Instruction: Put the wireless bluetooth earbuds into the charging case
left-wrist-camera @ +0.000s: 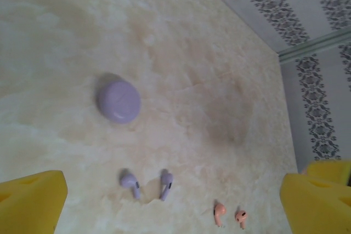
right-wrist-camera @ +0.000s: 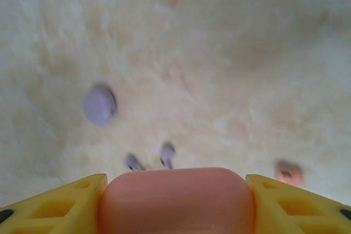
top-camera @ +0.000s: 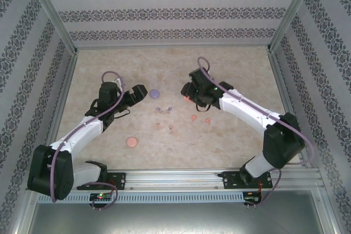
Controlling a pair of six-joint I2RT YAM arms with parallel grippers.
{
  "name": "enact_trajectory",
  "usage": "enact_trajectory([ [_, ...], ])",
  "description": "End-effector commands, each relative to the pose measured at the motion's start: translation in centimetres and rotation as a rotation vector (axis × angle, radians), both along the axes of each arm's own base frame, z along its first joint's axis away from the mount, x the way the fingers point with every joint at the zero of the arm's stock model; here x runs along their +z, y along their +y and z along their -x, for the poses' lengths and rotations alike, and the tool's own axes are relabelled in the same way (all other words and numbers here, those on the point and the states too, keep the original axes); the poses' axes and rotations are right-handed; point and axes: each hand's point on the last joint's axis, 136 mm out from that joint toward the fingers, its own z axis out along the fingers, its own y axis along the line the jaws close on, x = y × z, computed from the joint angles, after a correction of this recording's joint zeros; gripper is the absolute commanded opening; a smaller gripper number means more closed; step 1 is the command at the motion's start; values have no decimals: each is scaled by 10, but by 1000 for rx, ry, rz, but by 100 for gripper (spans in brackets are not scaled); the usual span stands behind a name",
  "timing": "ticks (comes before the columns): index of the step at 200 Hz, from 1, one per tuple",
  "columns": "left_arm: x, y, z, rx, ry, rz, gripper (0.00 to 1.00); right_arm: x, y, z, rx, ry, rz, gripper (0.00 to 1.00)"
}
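My right gripper [top-camera: 189,97] is raised over the middle of the table and shut on a coral-pink charging case [right-wrist-camera: 176,201], wedged between its yellow fingers [right-wrist-camera: 60,206]. Below it lie two purple earbuds [right-wrist-camera: 167,153], also visible as purple earbuds [top-camera: 164,109] from above. A coral-red pair [top-camera: 201,119] and a pale pink pair [top-camera: 164,127] lie nearby. My left gripper [top-camera: 138,92] is open and empty beside the closed purple case [top-camera: 155,92]. In its wrist view the purple case [left-wrist-camera: 119,101] sits ahead, with the purple earbuds [left-wrist-camera: 148,183] and a pinkish pair [left-wrist-camera: 230,215] nearer.
A closed round pink case [top-camera: 131,142] rests near the front left of the marbled table [top-camera: 236,75]. Patterned walls enclose the table on three sides. A metal rail [top-camera: 175,176] carrying the arm bases runs along the near edge.
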Motion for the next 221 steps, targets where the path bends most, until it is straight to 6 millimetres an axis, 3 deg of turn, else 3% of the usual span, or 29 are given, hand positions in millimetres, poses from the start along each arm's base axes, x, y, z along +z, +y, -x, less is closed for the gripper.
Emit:
enact_trajectory([
  [1, 29, -28, -11, -85, -179, 20, 100, 13, 20, -30, -21, 3, -149, 53],
  [22, 27, -54, -13, -150, -203, -1, 99, 11, 28, -52, -74, 32, -243, 53],
  [53, 23, -87, -22, -209, -231, -22, 99, 5, 46, -68, -129, 68, -368, 52],
  [107, 15, -135, -47, -277, -267, 5, 77, 10, 63, -68, -150, 84, -414, 52],
  [149, 9, -149, -57, -287, -275, 30, 69, 13, 64, -65, -149, 80, -416, 52],
  [221, 8, -150, -66, -256, -288, 44, 54, 11, 62, -62, -150, 86, -417, 52],
])
